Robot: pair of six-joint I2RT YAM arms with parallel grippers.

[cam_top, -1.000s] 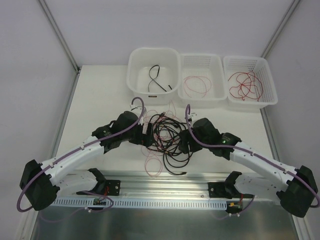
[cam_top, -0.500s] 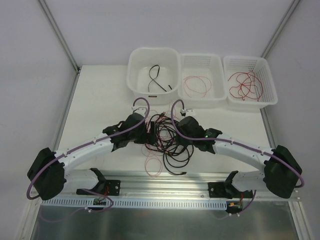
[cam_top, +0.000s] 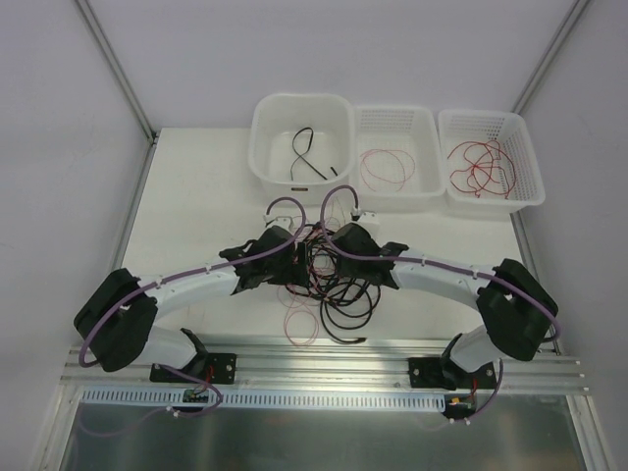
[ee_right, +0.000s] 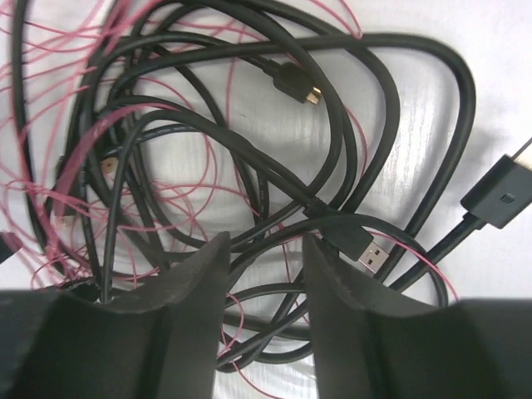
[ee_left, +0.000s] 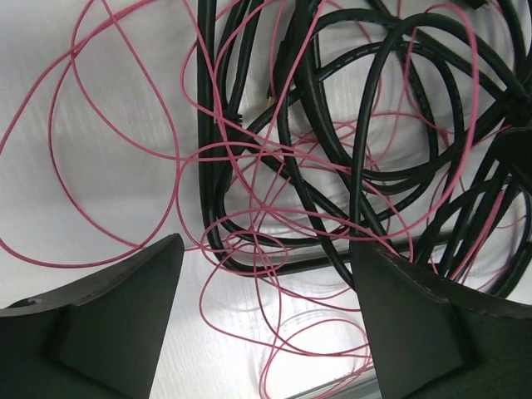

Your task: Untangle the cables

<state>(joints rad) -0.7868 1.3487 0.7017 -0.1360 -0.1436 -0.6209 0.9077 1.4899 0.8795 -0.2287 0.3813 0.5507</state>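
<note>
My left tool [ee_left: 264, 249] hangs wide over the tangled cables [cam_top: 332, 280]; my right tool [ee_right: 264, 241] stands narrow above them, fingers apart.

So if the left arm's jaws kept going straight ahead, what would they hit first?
Probably the tangle of thick black cables and thin pink-red wires directly ahead; depth is hard to judge.

White tub [cam_top: 302, 99], middle basket [cam_top: 395, 111], right basket [cam_top: 491, 120] abreast, table [cam_top: 196, 216] far edge

Overhead camera looks down; both wrist cameras closely share the cables [cam_top: 329, 277].
</note>
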